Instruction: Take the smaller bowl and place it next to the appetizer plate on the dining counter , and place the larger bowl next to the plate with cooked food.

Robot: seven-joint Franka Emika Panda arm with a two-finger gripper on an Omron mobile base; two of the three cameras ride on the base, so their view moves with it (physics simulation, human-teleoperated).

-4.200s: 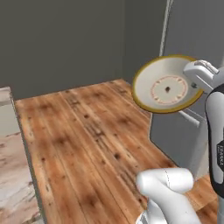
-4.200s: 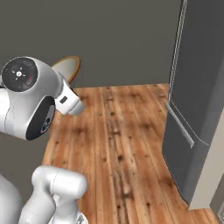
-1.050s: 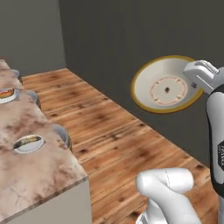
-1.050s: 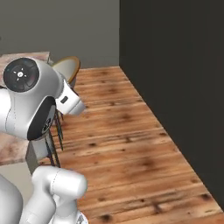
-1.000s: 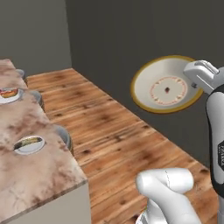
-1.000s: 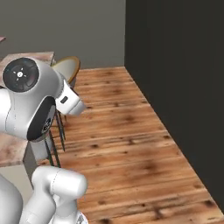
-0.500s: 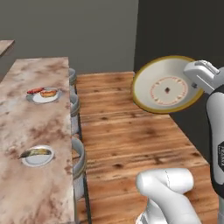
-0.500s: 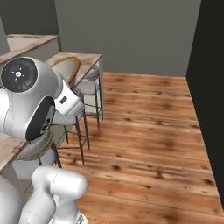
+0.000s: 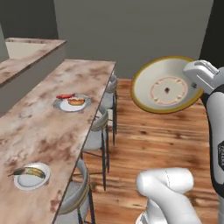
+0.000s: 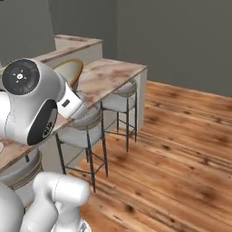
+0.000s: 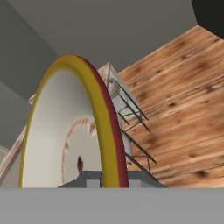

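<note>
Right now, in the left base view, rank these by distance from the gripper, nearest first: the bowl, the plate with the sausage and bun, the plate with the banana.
1. The larger bowl, held on edge in the gripper, upper right.
2. The plate with the sausage and bun, mid dining counter.
3. The plate with the banana, on the counter's near end, lower left.

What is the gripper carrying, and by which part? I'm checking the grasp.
The larger bowl, held tilted on edge, pinched at its rim by the gripper.
</note>
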